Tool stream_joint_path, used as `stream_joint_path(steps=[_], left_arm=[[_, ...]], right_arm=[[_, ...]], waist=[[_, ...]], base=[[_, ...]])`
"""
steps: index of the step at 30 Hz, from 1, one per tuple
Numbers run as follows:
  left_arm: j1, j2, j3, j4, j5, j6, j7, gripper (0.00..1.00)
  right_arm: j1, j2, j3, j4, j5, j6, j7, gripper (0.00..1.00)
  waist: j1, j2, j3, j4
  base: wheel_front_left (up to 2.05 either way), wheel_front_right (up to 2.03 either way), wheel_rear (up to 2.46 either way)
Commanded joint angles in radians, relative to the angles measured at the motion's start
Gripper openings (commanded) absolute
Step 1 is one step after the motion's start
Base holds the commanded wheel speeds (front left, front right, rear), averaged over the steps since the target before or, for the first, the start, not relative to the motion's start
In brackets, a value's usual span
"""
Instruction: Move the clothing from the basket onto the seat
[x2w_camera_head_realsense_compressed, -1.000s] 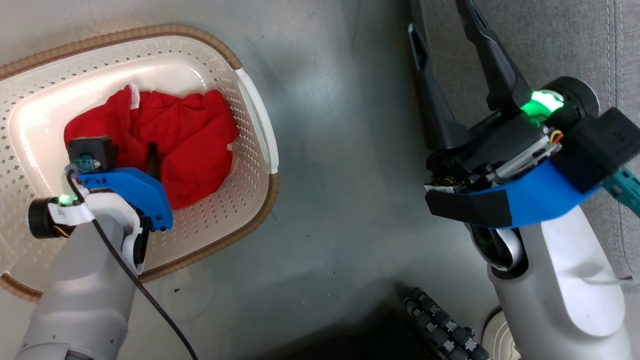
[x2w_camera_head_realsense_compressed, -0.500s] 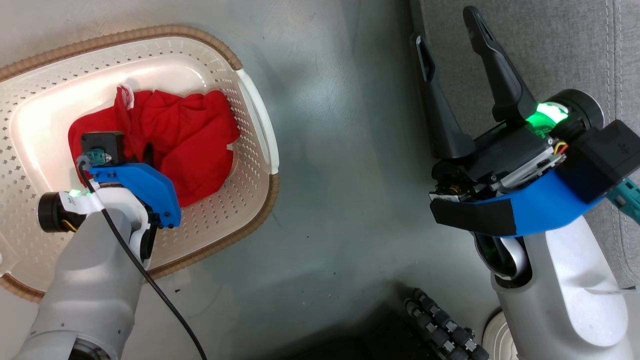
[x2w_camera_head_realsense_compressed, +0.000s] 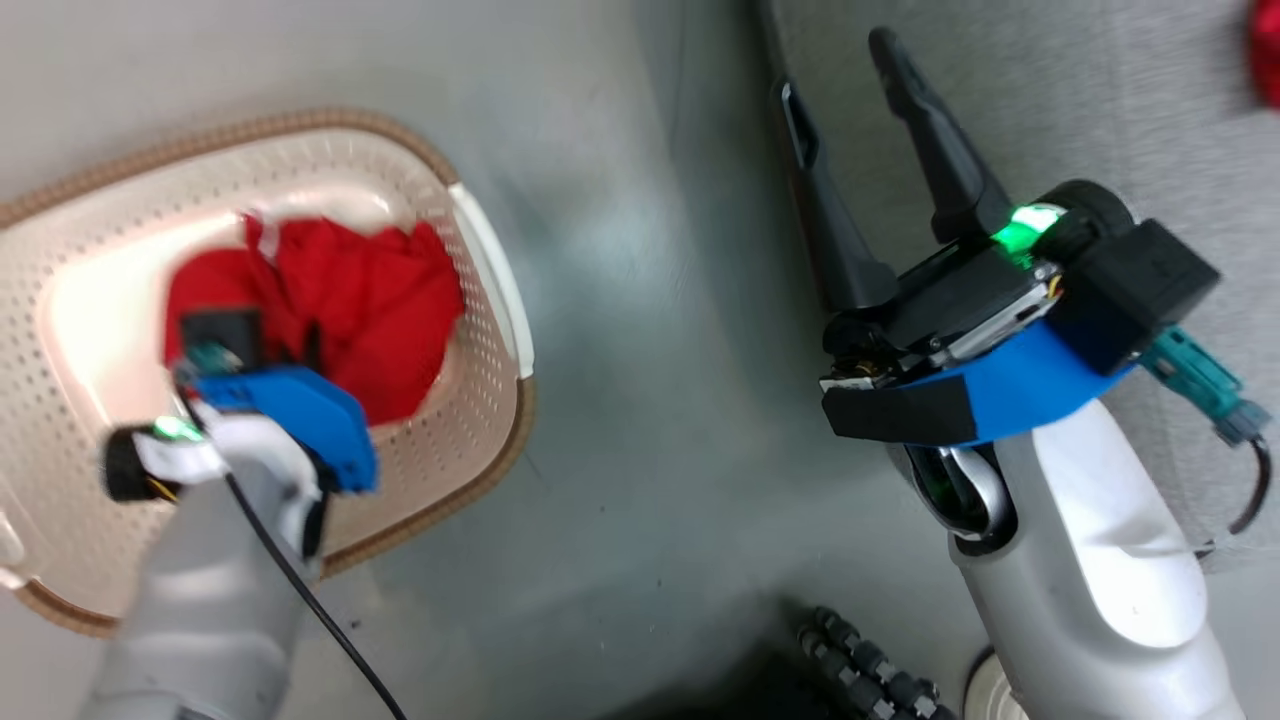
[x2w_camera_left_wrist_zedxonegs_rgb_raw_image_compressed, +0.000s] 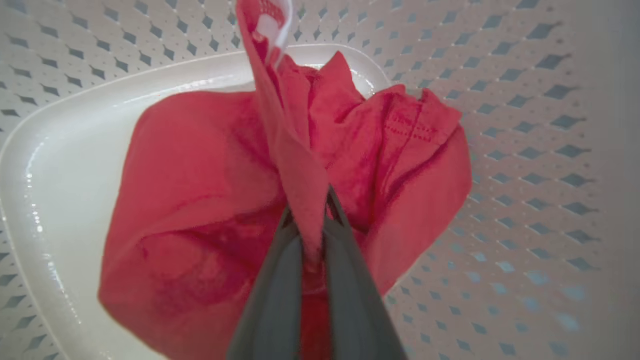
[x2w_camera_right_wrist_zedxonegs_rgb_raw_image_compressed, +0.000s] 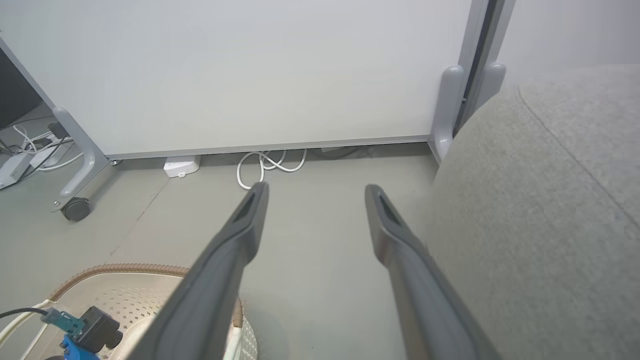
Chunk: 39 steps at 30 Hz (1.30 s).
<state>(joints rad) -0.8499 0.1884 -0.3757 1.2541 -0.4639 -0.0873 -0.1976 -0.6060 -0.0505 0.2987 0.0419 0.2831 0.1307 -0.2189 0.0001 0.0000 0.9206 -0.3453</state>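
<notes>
Our left gripper (x2w_camera_left_wrist_zedxonegs_rgb_raw_image_compressed: 311, 202) pinched a fold of the red garment (x2w_camera_left_wrist_zedxonegs_rgb_raw_image_compressed: 200, 190) lying in the basket (x2w_camera_left_wrist_zedxonegs_rgb_raw_image_compressed: 500, 100). Our right gripper (x2w_camera_right_wrist_zedxonegs_rgb_raw_image_compressed: 315, 189) hung open and empty near the seat (x2w_camera_right_wrist_zedxonegs_rgb_raw_image_compressed: 550, 200). Next, we judged, came a lift clear of the basket wall.

You have one basket (x2w_camera_head_realsense_compressed: 300, 125) at nine o'clock in the head view, with one red garment (x2w_camera_head_realsense_compressed: 390, 300) bunched inside; whether another lies beneath it cannot be told. One more red scrap (x2w_camera_head_realsense_compressed: 1265, 60) shows at two o'clock on the one seat (x2w_camera_head_realsense_compressed: 1100, 100), too cropped to name. You have two end effectors, the left end effector (x2w_camera_left_wrist_zedxonegs_rgb_raw_image_compressed: 311, 210) and the right end effector (x2w_camera_head_realsense_compressed: 835, 65), each with two fingers (x2w_camera_right_wrist_zedxonegs_rgb_raw_image_compressed: 220, 260). The right wrist view adds one castor (x2w_camera_right_wrist_zedxonegs_rgb_raw_image_compressed: 76, 209) at nine o'clock, and one white box (x2w_camera_right_wrist_zedxonegs_rgb_raw_image_compressed: 181, 166) and one looped cable (x2w_camera_right_wrist_zedxonegs_rgb_raw_image_compressed: 270, 165) near nine.
</notes>
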Motion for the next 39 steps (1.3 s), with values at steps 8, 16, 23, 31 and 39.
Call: stream_joint_path(steps=[8,16,23,31,39], left_arm=[[0.14,-0.102,-0.083,-0.056,-0.004,-0.044,-0.058,0.0],[0.239,-0.135,-0.268,-0.244,-0.105,-0.045,-0.045,0.0],[0.209,-0.134,-0.37,-0.369,-0.19,-0.045,-0.035,0.0],[0.112,-0.135,-0.45,-0.483,-0.256,-0.043,-0.02,0.0],[0.061,-0.134,-0.473,-0.493,-0.281,-0.043,-0.021,0.0]], right_arm=[[0.073,-0.009,-0.038,0.153,-0.044,0.0,0.013,1.0],[0.193,-0.024,-0.06,0.183,-0.03,0.0,0.085,1.0],[0.28,-0.031,-0.079,0.167,-0.024,0.0,0.13,1.0],[0.372,-0.019,-0.109,0.117,-0.027,0.0,0.189,1.0],[0.389,-0.011,-0.09,0.095,-0.024,0.0,0.213,1.0]], waist=[[-0.0001,0.0,-0.444,0.118],[-0.0001,0.0,-0.717,0.217],[-0.0001,0.0,-0.845,0.277],[-0.0001,0.0,-0.922,0.322],[-0.0001,0.0,-0.933,0.31]], base=[[0.0,0.0,0.0],[0.0,0.0,0.0],[0.0,0.0,0.0],[0.0,0.0,0.0],[0.0,0.0,0.0]])
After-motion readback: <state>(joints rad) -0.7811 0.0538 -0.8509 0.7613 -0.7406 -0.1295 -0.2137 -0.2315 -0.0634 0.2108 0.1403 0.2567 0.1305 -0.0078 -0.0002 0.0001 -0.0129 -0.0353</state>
